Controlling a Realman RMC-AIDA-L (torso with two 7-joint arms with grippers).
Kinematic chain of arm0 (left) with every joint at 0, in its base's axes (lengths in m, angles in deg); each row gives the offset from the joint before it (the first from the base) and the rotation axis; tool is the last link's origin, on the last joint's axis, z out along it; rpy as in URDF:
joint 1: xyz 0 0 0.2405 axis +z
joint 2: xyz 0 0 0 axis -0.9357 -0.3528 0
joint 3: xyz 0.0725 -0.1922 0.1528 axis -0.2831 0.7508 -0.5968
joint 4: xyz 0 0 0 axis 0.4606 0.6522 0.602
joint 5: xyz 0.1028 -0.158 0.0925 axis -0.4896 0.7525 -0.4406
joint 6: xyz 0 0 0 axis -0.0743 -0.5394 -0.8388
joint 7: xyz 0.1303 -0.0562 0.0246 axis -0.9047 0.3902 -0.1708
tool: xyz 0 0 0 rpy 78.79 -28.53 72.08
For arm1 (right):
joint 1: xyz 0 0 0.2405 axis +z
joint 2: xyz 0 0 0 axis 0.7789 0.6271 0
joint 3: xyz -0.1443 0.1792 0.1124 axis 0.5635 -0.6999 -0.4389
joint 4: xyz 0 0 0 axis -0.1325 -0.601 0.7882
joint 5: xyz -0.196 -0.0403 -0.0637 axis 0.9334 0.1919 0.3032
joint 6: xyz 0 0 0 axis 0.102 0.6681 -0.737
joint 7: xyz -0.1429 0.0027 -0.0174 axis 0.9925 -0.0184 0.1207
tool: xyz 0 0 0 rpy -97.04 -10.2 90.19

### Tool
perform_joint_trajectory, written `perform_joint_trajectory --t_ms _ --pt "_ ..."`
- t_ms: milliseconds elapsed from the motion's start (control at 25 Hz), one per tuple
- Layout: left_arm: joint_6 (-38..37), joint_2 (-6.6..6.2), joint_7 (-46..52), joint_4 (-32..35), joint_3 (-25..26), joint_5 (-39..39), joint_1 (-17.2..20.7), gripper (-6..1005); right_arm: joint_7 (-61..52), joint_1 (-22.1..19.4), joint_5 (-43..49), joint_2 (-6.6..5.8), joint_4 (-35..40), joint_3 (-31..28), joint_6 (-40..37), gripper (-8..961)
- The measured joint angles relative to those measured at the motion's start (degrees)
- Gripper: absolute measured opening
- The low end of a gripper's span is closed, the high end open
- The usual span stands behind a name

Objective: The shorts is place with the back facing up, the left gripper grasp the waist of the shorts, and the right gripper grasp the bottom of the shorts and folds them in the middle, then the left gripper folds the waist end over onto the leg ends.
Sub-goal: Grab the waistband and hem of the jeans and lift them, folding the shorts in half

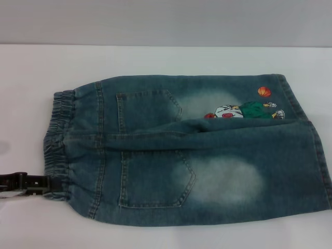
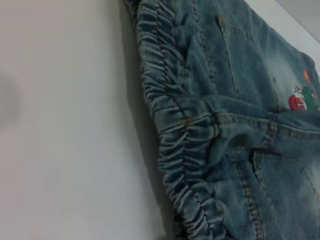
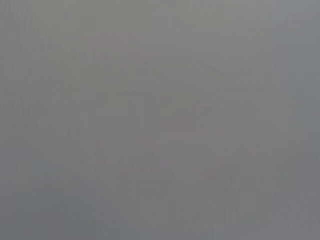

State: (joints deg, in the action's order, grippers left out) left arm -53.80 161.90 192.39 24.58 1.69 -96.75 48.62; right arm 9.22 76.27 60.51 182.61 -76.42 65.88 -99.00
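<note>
The left gripper point(image 1: 44, 184), jaw state unclear, touches the near-left waistband of the flat shorts point(image 1: 197, 155).

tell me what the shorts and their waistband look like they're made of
The shorts look like faded blue-green denim: visible topstitching, patch pockets, pale bleached patches. The waistband is the same cloth, tightly gathered, probably over elastic. The left gripper sits at the waistband's near corner.
</note>
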Motion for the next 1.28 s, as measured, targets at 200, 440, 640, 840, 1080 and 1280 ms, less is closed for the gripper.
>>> perform_joint_trajectory --t_ms 200,440,640,840,1080,1280 --pt "-0.1 0.12 0.3 0.0 -0.5 0.0 -0.3 595 0.0 -0.1 0.0 0.0 0.1 -0.1 0.0 735" --pt "-0.1 0.17 0.4 0.0 -0.7 0.0 -0.4 594 0.0 -0.2 0.0 0.09 0.1 -0.1 0.0 735" --pt "-0.1 0.23 0.4 0.0 -0.4 -0.8 -0.4 594 0.0 -0.2 0.0 0.09 0.1 -0.1 0.0 735" --pt "-0.3 0.26 0.5 0.2 -0.4 -1.4 -0.4 593 0.0 -0.3 0.0 0.09 0.1 -0.1 0.0 736" --pt "-0.3 0.26 0.0 0.6 -0.5 -2.4 -0.5 440 0.0 -0.3 0.0 0.09 0.2 -0.1 0.1 736" --pt "-0.2 0.27 0.5 0.6 0.5 -2.8 -0.5 230 0.0 -0.3 -0.1 0.09 0.2 -0.1 0.5 736"
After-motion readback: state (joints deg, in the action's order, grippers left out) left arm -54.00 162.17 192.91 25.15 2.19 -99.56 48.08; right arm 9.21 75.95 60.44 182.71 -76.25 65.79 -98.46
